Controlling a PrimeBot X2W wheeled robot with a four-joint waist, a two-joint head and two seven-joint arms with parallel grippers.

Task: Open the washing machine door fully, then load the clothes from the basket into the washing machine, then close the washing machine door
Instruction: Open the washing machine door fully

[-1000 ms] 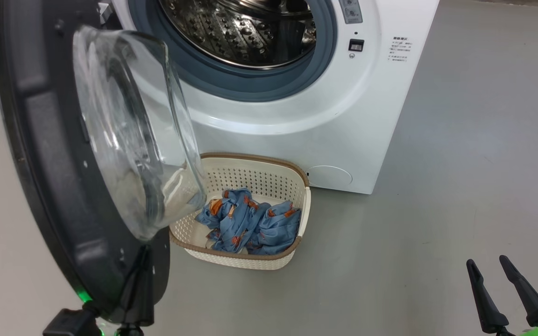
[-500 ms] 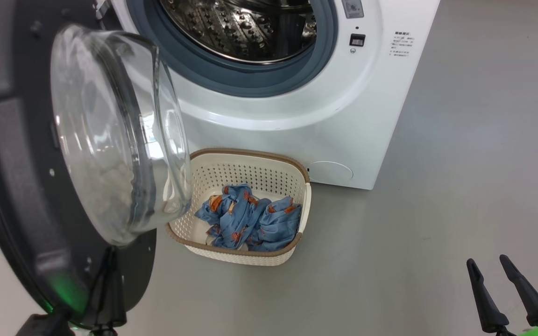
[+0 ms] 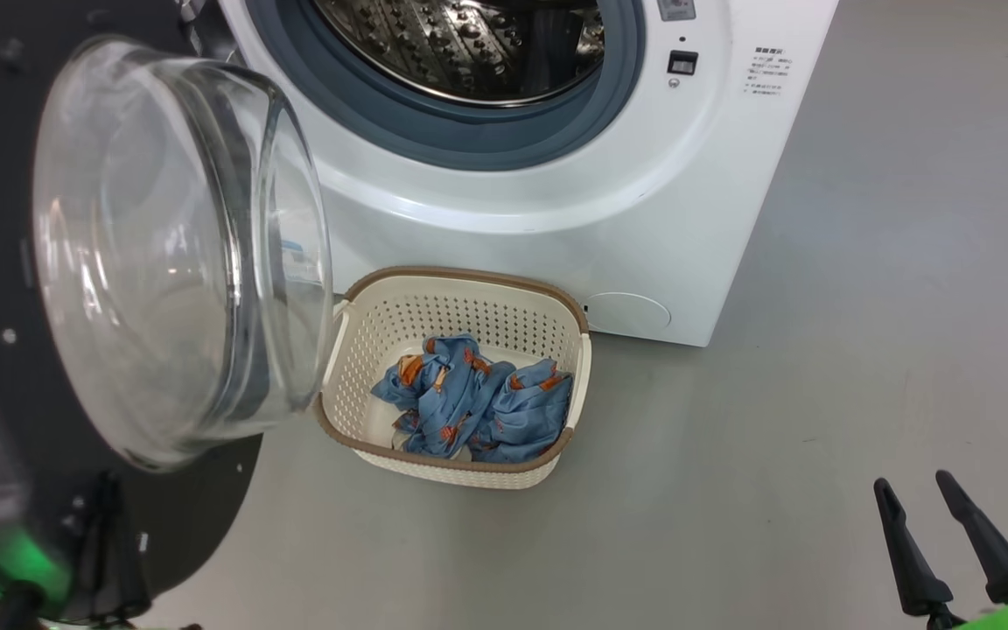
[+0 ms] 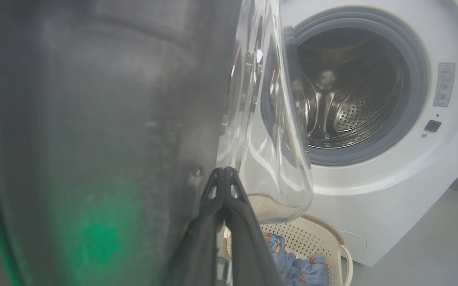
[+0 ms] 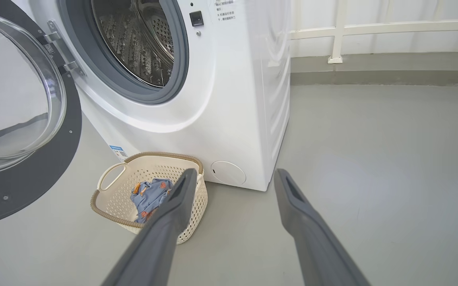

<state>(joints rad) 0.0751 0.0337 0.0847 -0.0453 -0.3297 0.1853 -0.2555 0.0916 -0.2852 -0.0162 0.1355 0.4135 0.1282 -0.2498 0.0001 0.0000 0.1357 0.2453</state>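
Observation:
The washing machine [image 3: 556, 192] stands with its steel drum [image 3: 469, 44] exposed. The washing machine door [image 3: 145, 262] hangs swung out at the left, its glass bowl bulging toward the basket [image 3: 469, 273]. Blue-grey clothes [image 3: 469, 407] lie crumpled inside the cream basket on the floor in front of the washer. My left gripper [image 3: 106, 481] is shut, and in the left wrist view its joined tips [image 4: 223, 171] rest against the door's black inner rim [image 4: 113, 119] beside the glass. My right gripper [image 3: 913, 481] hovers open and empty at the lower right, well away from the basket [image 5: 109, 198] and clothes [image 5: 149, 194].
Grey floor [image 3: 819, 394] spreads to the right of the washer and in front of the basket. A round service cover [image 3: 626, 312] sits low on the washer's front. In the right wrist view a white railing [image 5: 372, 28] lines the far wall.
The door has swung further out to the left, uncovering more of the basket. My shut left gripper has moved left with the door. The right gripper has stayed put.

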